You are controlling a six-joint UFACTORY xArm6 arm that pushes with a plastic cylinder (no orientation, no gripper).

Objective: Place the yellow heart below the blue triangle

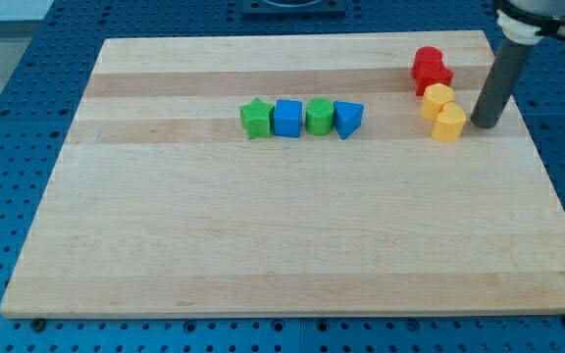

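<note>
My tip (485, 125) rested on the board near the view's upper right, the lower end of a plain dark rod that carried no pincer, so there was nothing to open, clench or grasp. Just to its left, close but whether touching I could not tell, sat a yellow block (449, 123), and touching that on its upper left was a second yellow block (436, 99); which of the two was the heart I could not make out from their shapes. Above them, toward the view's top, stood two red blocks (431, 69) pressed together, their forms unclear.

Well apart, toward the view's left, four blocks lay in a tight row: a green star (255, 119), a blue cube (287, 118), a green block (319, 116) of rounded outline, and the blue triangle (348, 119) at the row's right end, nearest my tip. That made eight blocks: two yellow, two red, two green, two blue.

All looked like smooth, matte moulded pieces. The wooden board (263, 235) was pale, with lengthwise grain and plank bands, and lay on a blue perforated table (27, 118).
</note>
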